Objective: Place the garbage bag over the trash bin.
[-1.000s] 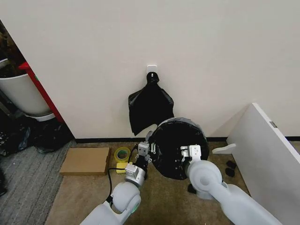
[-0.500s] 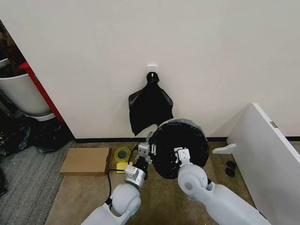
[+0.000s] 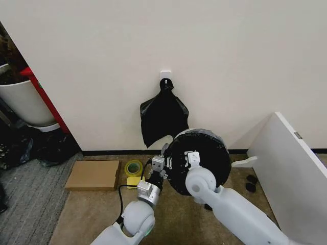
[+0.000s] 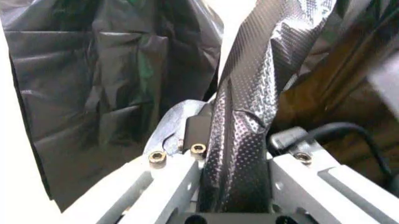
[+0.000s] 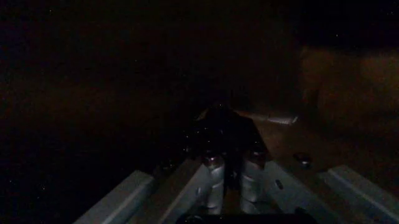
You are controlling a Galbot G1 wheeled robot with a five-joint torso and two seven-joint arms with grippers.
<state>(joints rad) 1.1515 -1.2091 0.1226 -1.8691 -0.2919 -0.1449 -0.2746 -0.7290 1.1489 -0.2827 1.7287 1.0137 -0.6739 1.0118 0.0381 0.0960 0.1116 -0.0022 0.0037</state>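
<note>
The garbage bag [image 3: 204, 153] is stretched into a round black shape on the floor by the wall. The trash bin is hidden under it. My left gripper [image 3: 161, 164] is at the bag's left edge. In the left wrist view it [image 4: 234, 186] is shut on a twisted strip of the bag [image 4: 249, 102]. My right gripper [image 3: 191, 157] reaches down into the middle of the round black shape. In the dark right wrist view its fingers [image 5: 213, 179] stand close together with a black fold of the bag [image 5: 225, 130] between them.
A bunch of black bags [image 3: 163, 116] hangs from a wall hook just behind. A flat cardboard box [image 3: 93, 175] and a yellow tape roll [image 3: 134, 167] lie to the left. A white board [image 3: 291, 163] leans at the right. A white tub with a red frame [image 3: 25, 102] stands far left.
My right arm has swung left, carrying its gripper from the bag's right part to its middle. The left gripper has kept its hold in place.
</note>
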